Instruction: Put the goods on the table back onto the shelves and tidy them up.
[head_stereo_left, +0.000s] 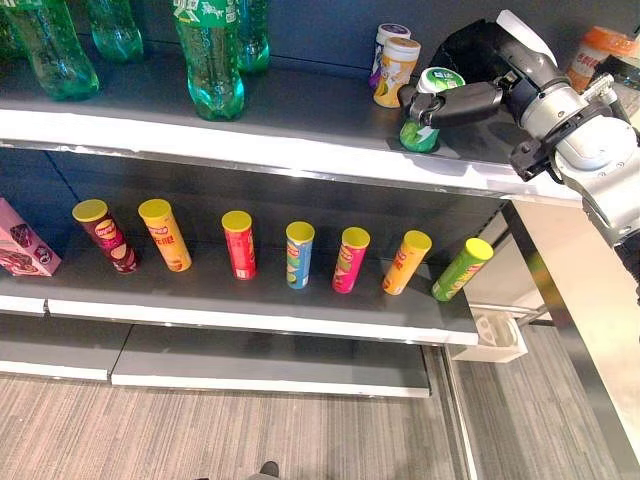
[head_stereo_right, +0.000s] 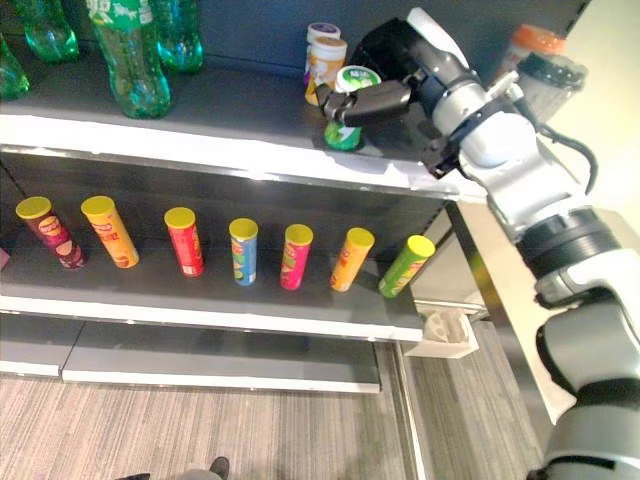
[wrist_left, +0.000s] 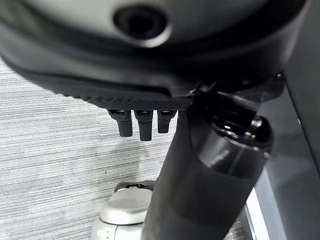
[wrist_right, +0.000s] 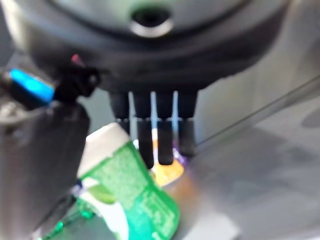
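On the top shelf (head_stereo_left: 300, 150), from your left: green plastic soda bottles (head_stereo_left: 212, 60) stand upright, then two pale paper-wrapped cups (head_stereo_left: 395, 68) touch one another near the back wall, and just beside them sits the task's thing, a small green cup with a white lid (head_stereo_left: 424, 108). Your right hand (head_stereo_left: 470, 100) has it pinched, thumb on the near side and fingers (wrist_right: 159, 135) reaching straight past the far side, as the right wrist view shows. The cup's base looks down on the shelf near the front edge, leaning slightly.

Below, a row of seven yellow-lidded snack tubes (head_stereo_left: 299, 253) runs along the middle shelf (head_stereo_left: 250, 300), a pink box (head_stereo_left: 22, 240) at its far left.

Expect the cup to be light and thin-walled, likely to dent or tip if squeezed hard. Hold it around the mid-body, below the lid, with gentle pressure. Its glossy wrap may slip.

Your left hand (wrist_left: 142, 122) hangs over the grey floor, fingers spread open, holding nothing.
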